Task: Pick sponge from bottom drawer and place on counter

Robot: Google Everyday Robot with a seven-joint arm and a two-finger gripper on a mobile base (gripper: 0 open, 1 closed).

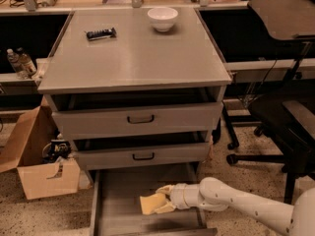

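Observation:
The pale yellow sponge point(150, 203) is held inside the open bottom drawer point(118, 215), well above its grey floor. My gripper point(164, 200) reaches in from the right on a white arm, and its cream fingers are shut on the sponge's right edge. The grey counter point(138, 58) tops the cabinet above.
A white bowl point(163, 18) and a black flat object point(101, 33) lie on the counter. Two upper drawers with black handles point(140, 118) are slightly open. A cardboard box point(42, 166) stands at the left. A black office chair point(285, 117) stands at the right.

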